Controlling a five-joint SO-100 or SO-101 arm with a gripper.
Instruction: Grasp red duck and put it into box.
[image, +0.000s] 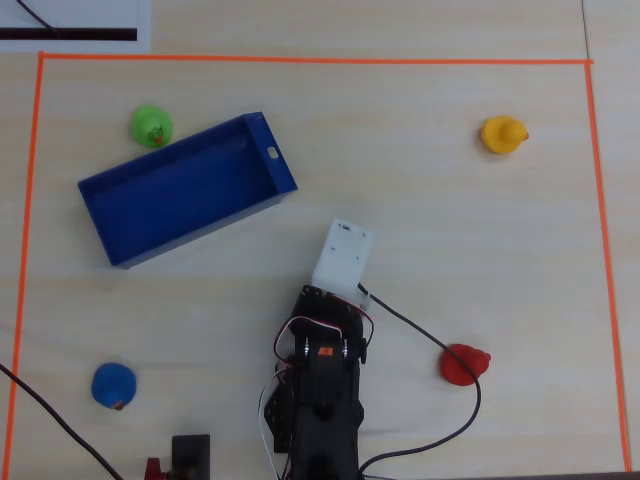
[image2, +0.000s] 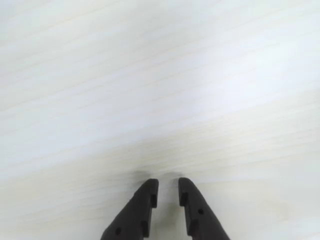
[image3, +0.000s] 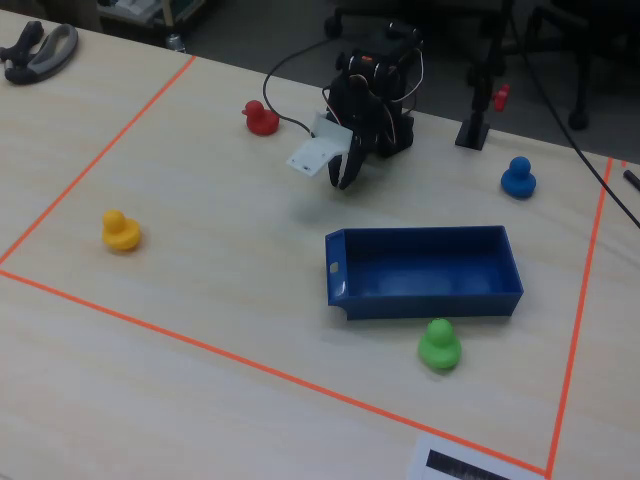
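A: The gripper hangs over bare table, fingers nearly together, holding nothing. The red duck sits well apart from the box, beside the arm's cable.

B: Risk: the cable may snag or nudge the duck during approach.

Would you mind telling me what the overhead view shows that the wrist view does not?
Only the overhead view shows the small glossy red toy duck, the large rectangular blue tray, the yellow duck, green duck, blue duck and the orange tape border. Only the wrist view shows the tool up close, its two dark fingers nearly shut on nothing. Both share the pale wooden table.
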